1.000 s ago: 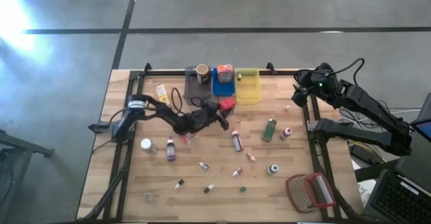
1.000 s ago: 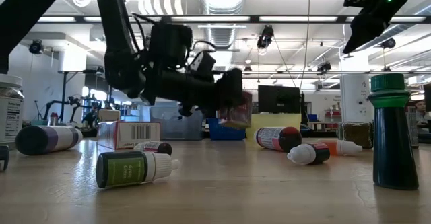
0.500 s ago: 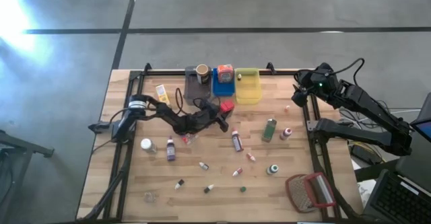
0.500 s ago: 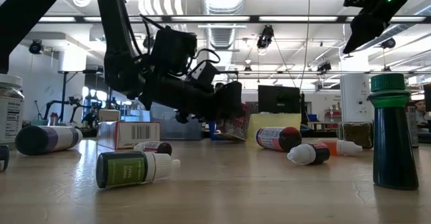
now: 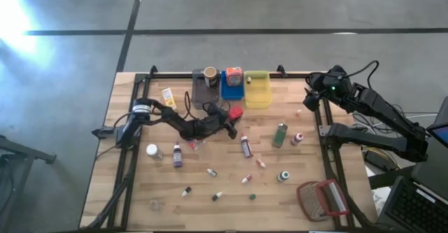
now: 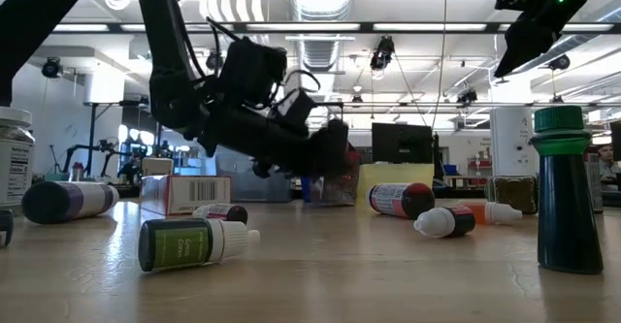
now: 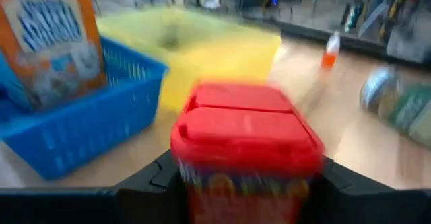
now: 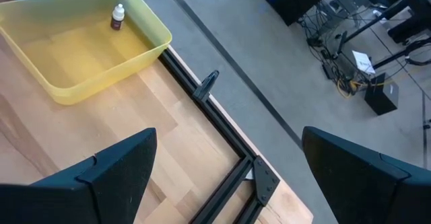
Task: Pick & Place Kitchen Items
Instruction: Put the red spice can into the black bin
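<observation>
My left gripper (image 5: 231, 123) reaches level across the middle of the table, shut on a small red-lidded container (image 7: 246, 140), just in front of the blue bin (image 5: 225, 91) and the yellow bin (image 5: 257, 93). In the low view the container (image 6: 336, 175) stands upright with its base at table level; whether it rests there I cannot tell. An orange box (image 7: 57, 39) stands in the blue bin. My right gripper (image 8: 229, 177) hangs open and empty above the table's far right corner. Small bottles and a green bottle (image 5: 281, 134) lie loose on the wood. My left gripper pinches the red-lidded container by its two sides below the lid (image 7: 195, 183), one finger on each side. The fingers come nearly level from the table's left. The container sits upright in the hold, lid up.
A grey bin (image 5: 204, 86) holding a jar stands left of the blue bin. A tiny bottle (image 8: 118, 17) stands in the yellow bin. A red-framed mesh object (image 5: 323, 199) sits at the near right corner. A yellow box (image 5: 168, 96) lies at the far left.
My left gripper has tipped its fingers downward and sunk a little. The red-lidded container has gone from hanging tilted above the table to standing upright, down at table level, in front of the bins.
</observation>
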`<state>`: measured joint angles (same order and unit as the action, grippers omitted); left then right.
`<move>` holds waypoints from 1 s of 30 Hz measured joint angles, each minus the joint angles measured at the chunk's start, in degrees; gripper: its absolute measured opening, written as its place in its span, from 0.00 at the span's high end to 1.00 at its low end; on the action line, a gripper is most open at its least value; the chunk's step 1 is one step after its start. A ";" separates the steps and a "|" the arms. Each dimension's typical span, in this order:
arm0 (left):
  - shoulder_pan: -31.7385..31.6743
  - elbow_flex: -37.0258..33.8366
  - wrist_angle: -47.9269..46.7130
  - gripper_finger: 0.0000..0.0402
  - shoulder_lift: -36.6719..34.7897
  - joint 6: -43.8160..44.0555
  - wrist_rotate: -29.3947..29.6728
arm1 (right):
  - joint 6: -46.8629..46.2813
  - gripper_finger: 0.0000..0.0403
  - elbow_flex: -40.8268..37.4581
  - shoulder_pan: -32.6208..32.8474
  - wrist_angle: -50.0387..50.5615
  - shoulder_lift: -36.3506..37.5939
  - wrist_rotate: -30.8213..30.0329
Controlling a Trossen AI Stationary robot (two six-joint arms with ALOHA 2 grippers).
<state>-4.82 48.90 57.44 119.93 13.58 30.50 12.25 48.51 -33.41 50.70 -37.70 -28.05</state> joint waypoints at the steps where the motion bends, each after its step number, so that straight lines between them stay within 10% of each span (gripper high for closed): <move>1: 0.02 -0.22 -0.75 0.50 0.26 0.07 -0.01 | 0.18 0.09 0.00 0.00 0.00 0.01 0.00; 30: 2.67 0.62 -25.39 0.07 -20.50 -1.76 -1.07 | 0.00 0.09 0.00 0.02 -0.01 0.00 0.00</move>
<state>-2.15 49.51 32.05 99.44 11.82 29.43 12.25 48.51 -33.39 50.69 -37.70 -28.05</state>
